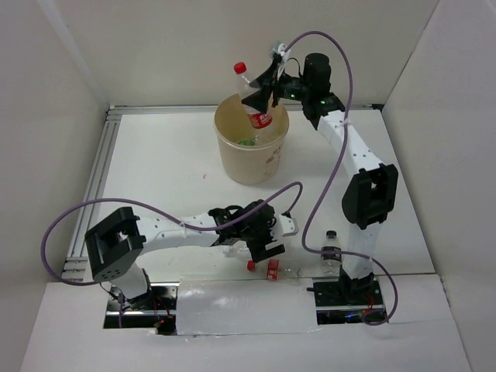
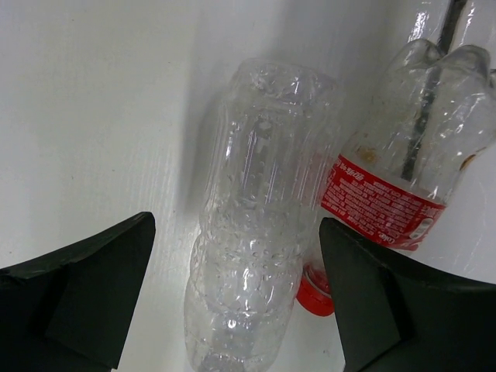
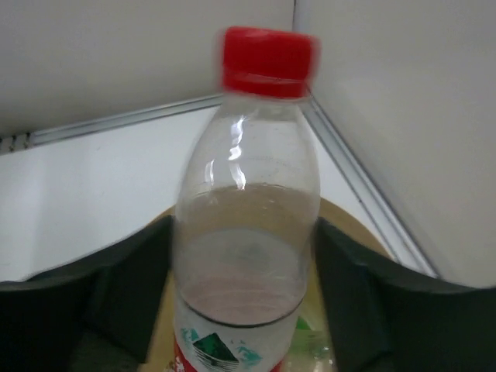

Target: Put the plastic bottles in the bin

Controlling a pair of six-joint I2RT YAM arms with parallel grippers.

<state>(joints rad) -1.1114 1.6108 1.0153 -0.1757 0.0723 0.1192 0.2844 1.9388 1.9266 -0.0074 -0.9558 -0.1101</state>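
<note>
Nearest you, well short of the bin (image 1: 232,159), your left gripper (image 2: 236,232) hangs spread wide astride a bare, dimpled clear bottle (image 2: 256,178), lined up, I judge, for a grasp. A red-labelled bottle (image 2: 387,198) lies just beside it. At the bin's mouth, your right gripper (image 3: 244,225) brackets a tilted red-capped bottle (image 1: 254,101), placed to drop inside. You cannot tell whether it is pinching or releasing. That bottle looks clear and uncrushed.

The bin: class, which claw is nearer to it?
Right. The right claw is over the bin; the left claw is well short of it, above a lying clear bottle.
</note>
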